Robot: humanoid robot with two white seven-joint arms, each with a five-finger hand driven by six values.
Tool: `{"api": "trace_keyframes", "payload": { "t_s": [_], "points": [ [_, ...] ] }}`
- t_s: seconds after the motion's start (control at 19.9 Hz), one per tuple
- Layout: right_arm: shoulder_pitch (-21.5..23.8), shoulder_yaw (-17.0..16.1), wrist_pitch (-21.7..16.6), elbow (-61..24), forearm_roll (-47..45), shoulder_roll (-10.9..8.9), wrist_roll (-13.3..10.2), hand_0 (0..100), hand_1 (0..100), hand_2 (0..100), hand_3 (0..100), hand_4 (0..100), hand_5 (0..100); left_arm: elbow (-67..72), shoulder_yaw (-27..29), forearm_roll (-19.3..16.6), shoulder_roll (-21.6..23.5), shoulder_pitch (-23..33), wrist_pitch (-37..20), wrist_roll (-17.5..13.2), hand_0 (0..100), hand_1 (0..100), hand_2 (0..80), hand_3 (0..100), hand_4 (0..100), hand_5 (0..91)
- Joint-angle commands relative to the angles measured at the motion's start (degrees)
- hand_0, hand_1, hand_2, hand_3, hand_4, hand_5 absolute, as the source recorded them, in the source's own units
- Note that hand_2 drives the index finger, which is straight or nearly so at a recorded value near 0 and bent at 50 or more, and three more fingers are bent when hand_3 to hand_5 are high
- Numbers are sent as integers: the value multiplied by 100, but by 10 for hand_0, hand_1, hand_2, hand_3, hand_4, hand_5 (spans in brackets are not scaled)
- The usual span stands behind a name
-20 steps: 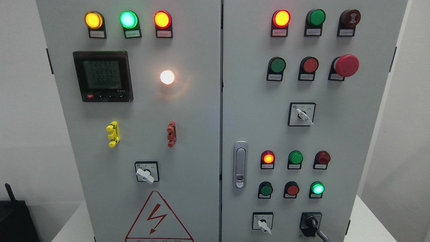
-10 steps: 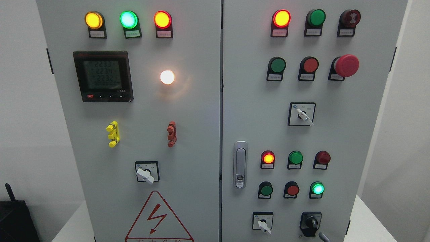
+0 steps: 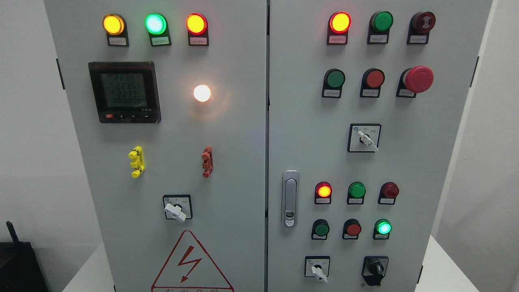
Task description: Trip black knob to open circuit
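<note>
The black knob (image 3: 375, 269) sits at the bottom right of the grey control cabinet's right door (image 3: 405, 170), its handle pointing down. To its left is a white selector switch (image 3: 318, 269). Above them a green lamp (image 3: 383, 228) and a red lamp (image 3: 323, 190) are lit. No hand or arm of mine shows anywhere in the head view.
The left door (image 3: 231, 170) carries a digital meter (image 3: 124, 92), lit yellow, green and red lamps, a white lamp (image 3: 202, 93), and a white selector (image 3: 176, 209). A red mushroom button (image 3: 418, 79) and a door latch (image 3: 289, 198) are on the right door. A black device (image 3: 18, 265) stands lower left.
A grey fingertip below the black knob at the bottom edge has dropped out of view. The meter's digits have changed slightly.
</note>
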Motion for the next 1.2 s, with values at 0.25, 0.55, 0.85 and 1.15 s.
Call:
{"api": "trace_keyframes", "payload": {
  "t_s": [0.25, 0.55, 0.85, 1.15],
  "points": [
    [982, 152, -574, -491, 3, -106, 291, 0, 0, 0, 5, 0, 42, -143, 0, 0, 0, 0, -2, 0, 120, 389, 0, 0, 0, 0],
    [1080, 187, -600, -500, 3, -88, 291, 0, 0, 0, 0, 0, 0, -143, 0, 0, 0, 0, -2, 0, 120, 389, 0, 0, 0, 0],
    [1044, 170, -583, -456, 3, -88, 282, 0, 0, 0, 0, 0, 0, -143, 0, 0, 0, 0, -2, 0, 120, 389, 0, 0, 0, 0],
    [948, 108, -565, -359, -5, -132, 274, 0, 0, 0, 0, 0, 0, -143, 0, 0, 0, 0, 6, 0, 120, 389, 0, 0, 0, 0]
  ]
}}
